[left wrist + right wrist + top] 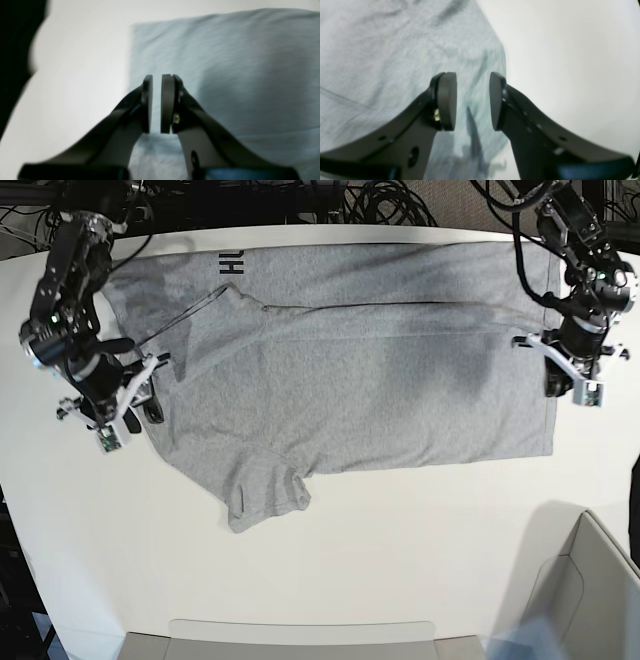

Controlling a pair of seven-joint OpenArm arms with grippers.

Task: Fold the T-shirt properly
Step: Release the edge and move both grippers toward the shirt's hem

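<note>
The table (380, 560) bears the T-shirt (360, 380), grey, spread flat, top strip folded over showing black letters, one sleeve jutting toward the near edge. Right gripper (473, 100) gapes over its edge; left gripper (155, 103) is nearly closed, holding nothing.

T-shirt (370, 370) lies spread on white table (400, 550), 2 arms flanking.

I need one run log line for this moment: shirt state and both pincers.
T-shirt: flat, top strip folded | left pincer: nearly closed above shoulder edge, empty | right pincer: open above hem edge | table: white
</note>
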